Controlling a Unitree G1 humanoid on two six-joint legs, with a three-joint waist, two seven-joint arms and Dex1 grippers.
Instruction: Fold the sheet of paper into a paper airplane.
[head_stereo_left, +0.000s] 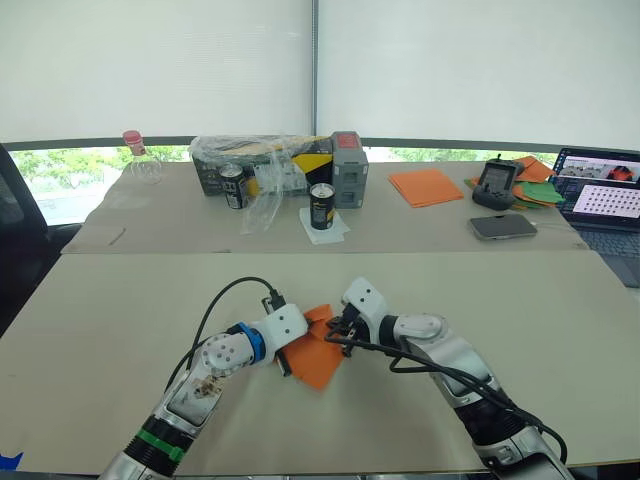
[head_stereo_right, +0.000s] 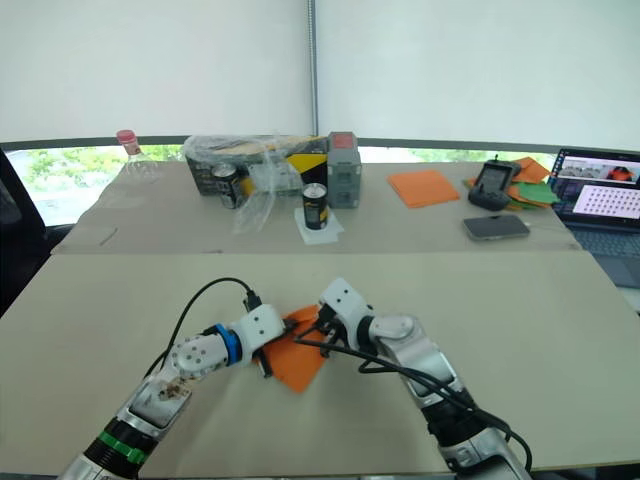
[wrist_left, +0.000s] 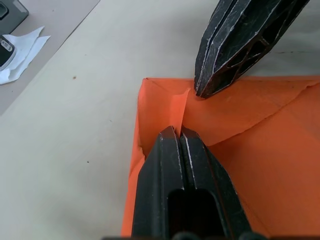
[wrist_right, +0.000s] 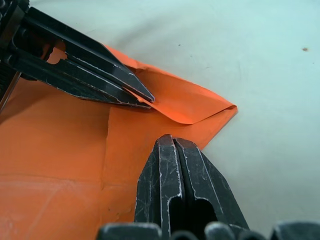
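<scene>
Paper sheet (head_stereo_left: 318, 358) lies partly folded on the counter (head_stereo_left: 120, 300), between our tools. Left tool (wrist_left: 179, 131) pinches the flap of its folded corner and right tool presses it from the opposite side, both clenched.

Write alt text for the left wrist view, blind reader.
Left end effector, fingers shut together, pinches the raised flap of a partly folded orange sheet of paper lying on a beige table. The right end effector, also shut, touches the sheet's raised flap opposite it.

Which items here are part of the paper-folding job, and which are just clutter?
In use: sheet, left hand, right hand, both shut, left pinching its flap, right pressing on it.
Clutter: cans, plastic bag, bottle, orange stack, green sheets, phone, laptop.
</scene>
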